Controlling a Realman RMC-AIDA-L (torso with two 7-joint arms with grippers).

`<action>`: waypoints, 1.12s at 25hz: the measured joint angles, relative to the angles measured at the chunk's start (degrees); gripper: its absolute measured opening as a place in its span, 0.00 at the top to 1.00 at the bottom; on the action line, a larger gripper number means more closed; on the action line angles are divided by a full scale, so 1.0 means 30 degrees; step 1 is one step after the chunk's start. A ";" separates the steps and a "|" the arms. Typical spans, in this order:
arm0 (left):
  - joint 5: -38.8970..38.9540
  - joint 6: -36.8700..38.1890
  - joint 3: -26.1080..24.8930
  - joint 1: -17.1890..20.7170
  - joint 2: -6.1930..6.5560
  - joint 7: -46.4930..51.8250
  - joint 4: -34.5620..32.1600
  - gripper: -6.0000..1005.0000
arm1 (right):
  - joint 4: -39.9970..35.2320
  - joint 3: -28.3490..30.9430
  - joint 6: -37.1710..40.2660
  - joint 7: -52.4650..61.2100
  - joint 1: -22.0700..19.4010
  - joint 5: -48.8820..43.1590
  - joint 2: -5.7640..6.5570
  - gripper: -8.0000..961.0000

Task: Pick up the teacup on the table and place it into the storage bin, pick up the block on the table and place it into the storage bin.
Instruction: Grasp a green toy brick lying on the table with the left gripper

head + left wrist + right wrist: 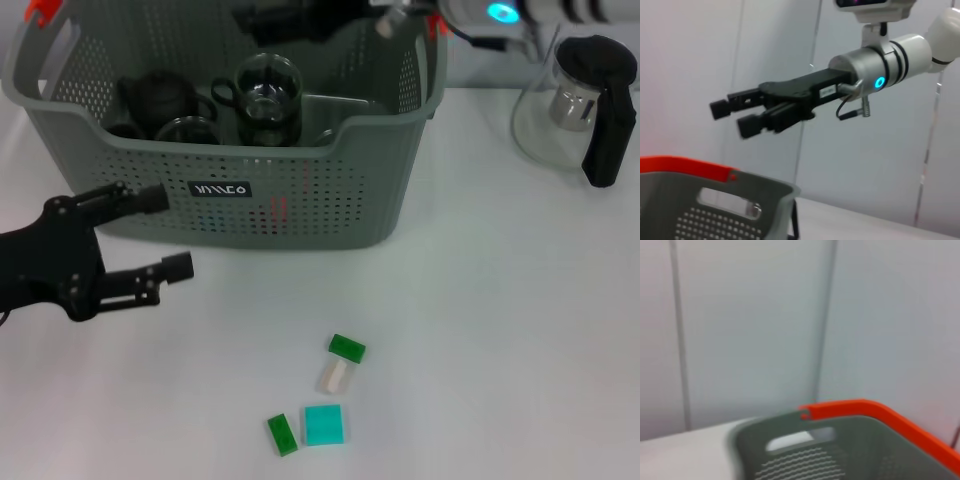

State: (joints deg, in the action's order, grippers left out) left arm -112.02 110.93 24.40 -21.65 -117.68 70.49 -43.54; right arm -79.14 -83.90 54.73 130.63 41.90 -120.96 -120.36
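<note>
A: What's the surface looking like?
B: White table is filling the head view, matte, evenly lit, soft shadows lying under whatever is sitting on it.
A: Behind it?
B: Pale grey-white wall panels are showing in both wrist views, with thin vertical seams running down between them. Table edge is meeting the wall at the far side.
A: Windows, floor?
B: Neither is showing in any view.
A: Light?
B: Diffuse, even, a faint sheen sitting on the panels. Source isn't showing.
</note>
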 joint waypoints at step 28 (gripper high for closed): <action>-0.6470 -0.1394 0.7259 -0.2336 -0.1920 0.4079 -0.6120 0.16 | 0.5599 0.6940 1.3718 -1.6313 -0.7119 1.1849 0.0291 0.03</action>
State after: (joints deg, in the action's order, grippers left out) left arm -131.43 106.75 46.18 -28.66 -123.44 82.72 -61.90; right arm -62.34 -63.08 95.89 81.69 20.55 -85.42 -119.49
